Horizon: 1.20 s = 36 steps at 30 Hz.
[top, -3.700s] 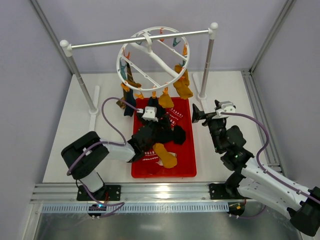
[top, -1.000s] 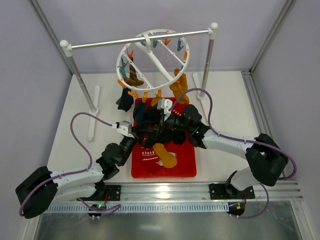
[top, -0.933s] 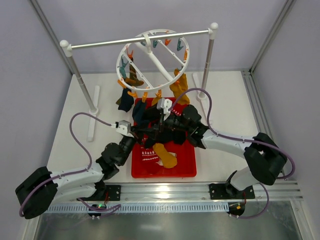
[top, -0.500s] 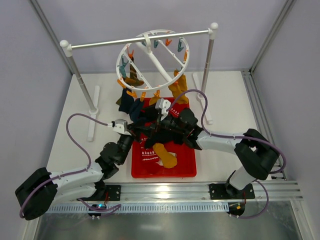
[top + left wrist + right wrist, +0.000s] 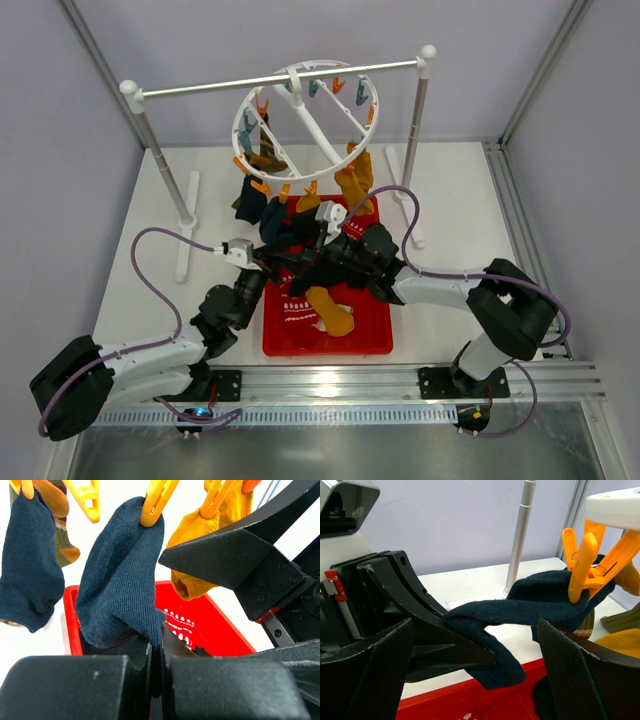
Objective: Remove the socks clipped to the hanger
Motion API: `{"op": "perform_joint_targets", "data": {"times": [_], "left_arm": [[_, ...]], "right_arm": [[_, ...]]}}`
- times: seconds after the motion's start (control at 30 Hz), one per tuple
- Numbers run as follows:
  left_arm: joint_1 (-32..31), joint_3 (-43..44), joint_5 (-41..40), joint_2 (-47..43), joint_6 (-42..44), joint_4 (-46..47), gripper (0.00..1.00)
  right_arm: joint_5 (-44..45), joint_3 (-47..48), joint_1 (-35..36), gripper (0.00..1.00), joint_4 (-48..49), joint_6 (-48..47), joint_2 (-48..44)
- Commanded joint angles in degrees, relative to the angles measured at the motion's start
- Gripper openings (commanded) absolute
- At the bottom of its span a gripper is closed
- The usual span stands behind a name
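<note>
Both arms have closed in beneath the hanger (image 5: pixel 237 130); my left fingers (image 5: pixel 155 655) clench the navy sock (image 5: pixel 120 580), still clipped at frame top, right fingers (image 5: pixel 474 630) spread around it. Several socks (image 5: pixel 355 185) remain hung, others lie in the red tray (image 5: pixel 372 330)

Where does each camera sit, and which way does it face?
Top external: above, behind the bases, facing down on hanger and red tray; both arms show.
Left wrist: beside the tray, facing the clipped navy sock; left gripper shut on it.
Right wrist: over the tray, facing the same sock; right gripper open at frame sides.
Both wrist views share that sock and orange clip.
</note>
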Motion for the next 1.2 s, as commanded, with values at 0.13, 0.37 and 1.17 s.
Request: {"op": "perform_joint_targets", "data": {"times": [0.13, 0.37, 1.17], "left_arm": [[-2.92, -0.96, 6.67, 0.83, 2.04, -2.55, 0.00], [-2.92, -0.52, 7.55, 1.45, 2.56, -2.37, 0.00], [-2.92, -0.43, 7.64, 1.80, 1.69, -1.93, 0.00]], "right_arm": [[17.73, -0.19, -6.12, 1.00, 18.08, 2.99, -5.24], [13.16, -0.37, -9.19, 1.00, 19.22, 8.62, -6.48], [10.17, -14.00, 0.90, 1.00, 7.04, 5.30, -25.19]]}}
